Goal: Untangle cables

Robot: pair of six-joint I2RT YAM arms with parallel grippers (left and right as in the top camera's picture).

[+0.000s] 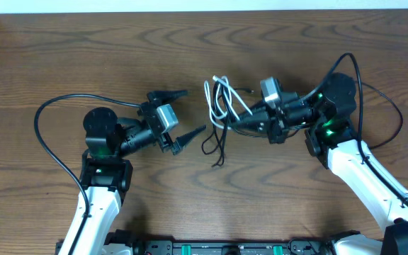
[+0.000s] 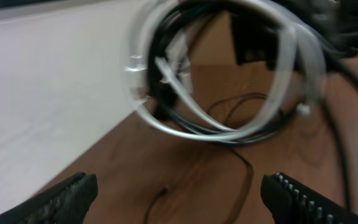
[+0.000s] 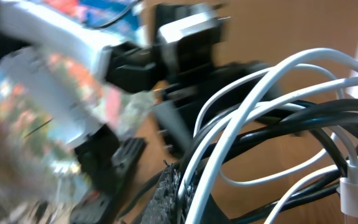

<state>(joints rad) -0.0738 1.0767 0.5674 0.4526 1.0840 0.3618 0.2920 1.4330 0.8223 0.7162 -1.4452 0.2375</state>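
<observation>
The cables [image 1: 222,103] form one tangle at mid-table: white loops on top, thin black strands [image 1: 214,145] trailing down onto the wood. My right gripper [image 1: 227,122] is shut on the bundle from the right and holds it high above the table. In the right wrist view white cables [image 3: 260,99] and black cables [image 3: 303,118] run through the shut gripper [image 3: 188,193], with a white plug [image 3: 355,198] at lower right. My left gripper [image 1: 186,115] stands wide open just left of the tangle, touching nothing. Its view shows the blurred tangle [image 2: 216,74] ahead of the open gripper [image 2: 179,202].
Thick black arm wires loop out on the far left [image 1: 44,134] and far right [image 1: 392,120]. The wooden table's far edge [image 1: 204,13] meets a white wall. The left arm's wrist [image 3: 185,37] fills the left of the right wrist view.
</observation>
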